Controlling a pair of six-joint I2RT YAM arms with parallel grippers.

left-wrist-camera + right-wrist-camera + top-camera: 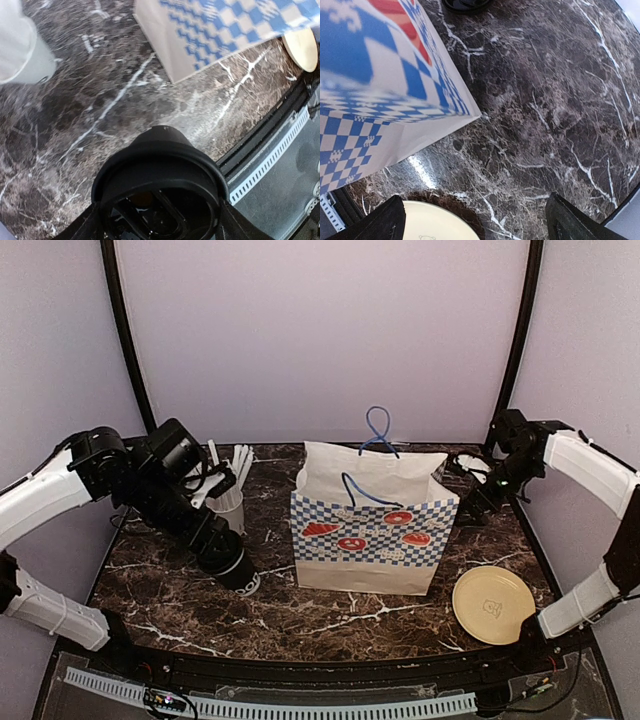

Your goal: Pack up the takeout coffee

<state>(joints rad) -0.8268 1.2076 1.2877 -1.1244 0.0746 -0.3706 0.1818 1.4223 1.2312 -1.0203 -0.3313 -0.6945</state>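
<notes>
A takeout coffee (238, 572), a black cup with a black lid (160, 175), lies tilted just above the marble table, left of the paper bag (370, 530). My left gripper (226, 558) is shut on it. In the left wrist view the fingers (85, 227) press on both sides of the lid, and the cup's narrow end points away towards the table. My right gripper (482, 496) hangs open to the right of the bag. Between its fingers (375, 222) is only bare table and the plate's edge. A dark round thing (465, 4) sits at the top edge of the right wrist view; I cannot tell what it is.
The blue-checked white bag (375, 75) stands open at the table's middle with blue handles up. A white cup of white sticks (228, 502) stands behind my left arm. A pale yellow plate (493, 604) lies at the front right. A slotted rail (270, 160) runs along the near edge.
</notes>
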